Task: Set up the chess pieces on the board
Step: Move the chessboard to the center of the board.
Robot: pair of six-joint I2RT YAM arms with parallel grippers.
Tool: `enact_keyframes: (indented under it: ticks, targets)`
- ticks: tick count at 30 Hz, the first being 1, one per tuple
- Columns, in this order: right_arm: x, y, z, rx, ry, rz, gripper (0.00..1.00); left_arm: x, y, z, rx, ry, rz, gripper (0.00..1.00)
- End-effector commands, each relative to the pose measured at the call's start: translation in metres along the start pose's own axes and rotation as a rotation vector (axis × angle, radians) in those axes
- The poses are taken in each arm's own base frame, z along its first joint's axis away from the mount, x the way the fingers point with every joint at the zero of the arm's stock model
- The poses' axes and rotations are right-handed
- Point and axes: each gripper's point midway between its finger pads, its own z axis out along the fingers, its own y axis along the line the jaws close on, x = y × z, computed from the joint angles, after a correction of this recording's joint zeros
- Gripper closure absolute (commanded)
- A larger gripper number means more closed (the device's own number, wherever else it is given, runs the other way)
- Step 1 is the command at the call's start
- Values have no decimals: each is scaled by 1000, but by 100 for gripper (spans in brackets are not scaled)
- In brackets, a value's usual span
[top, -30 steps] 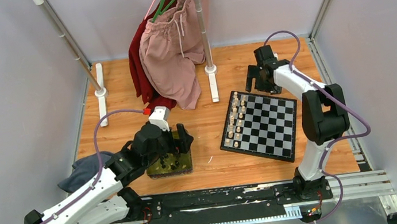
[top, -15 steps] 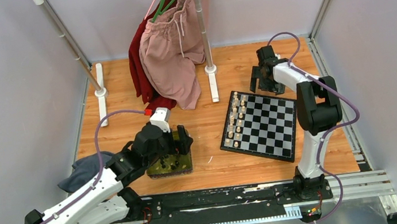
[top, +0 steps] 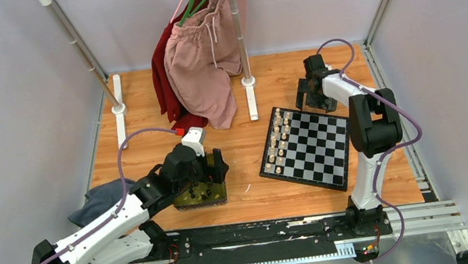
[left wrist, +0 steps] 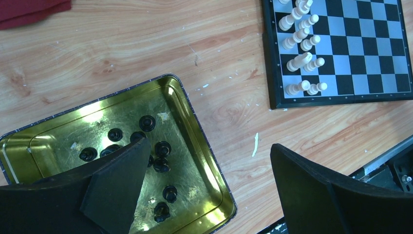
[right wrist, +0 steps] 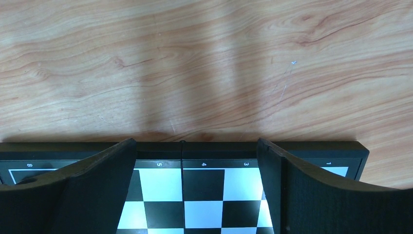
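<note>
Several tiny black chess pieces (left wrist: 162,147) lie loose in a shiny yellow-green tray (left wrist: 208,170), also seen in the top view (top: 200,193). The board (top: 307,147) lies right of centre, with cream pieces (top: 278,138) along its left edge. My left gripper (left wrist: 207,183) is open and empty above the tray's right rim; it shows in the top view too (top: 199,171). My right gripper (right wrist: 197,183) is open and empty over the board's far edge (right wrist: 204,149), near files 3 to 5; it is at the board's back in the top view (top: 312,96).
A clothes rack (top: 246,79) with pink and red garments (top: 197,51) stands at the back. A blue-grey cloth (top: 98,200) lies left of the tray. Bare wood floor lies between tray and board. Walls close the sides.
My right gripper has shifted slightly right and down onto the board's far edge. My left arm has shifted slightly over the tray.
</note>
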Motion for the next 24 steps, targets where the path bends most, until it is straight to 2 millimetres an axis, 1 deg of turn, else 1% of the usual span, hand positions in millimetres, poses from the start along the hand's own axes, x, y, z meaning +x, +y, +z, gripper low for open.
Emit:
enact_keyframes:
  ticks: [1,6,10,20,24]
  targets:
    - [16,-10,11,24,48,10,4,-1,-2,3,14,-4,14,0]
    - [29,-8,11,8,65,25,3,2,-2,5,16,1,10,0]
    - [36,-6,8,4,72,25,3,4,-4,7,25,5,1,0]
    - [45,6,-2,-14,74,16,3,4,-6,10,31,5,-3,0]
    - [52,10,-6,-19,79,5,3,6,-6,11,35,11,-7,0]
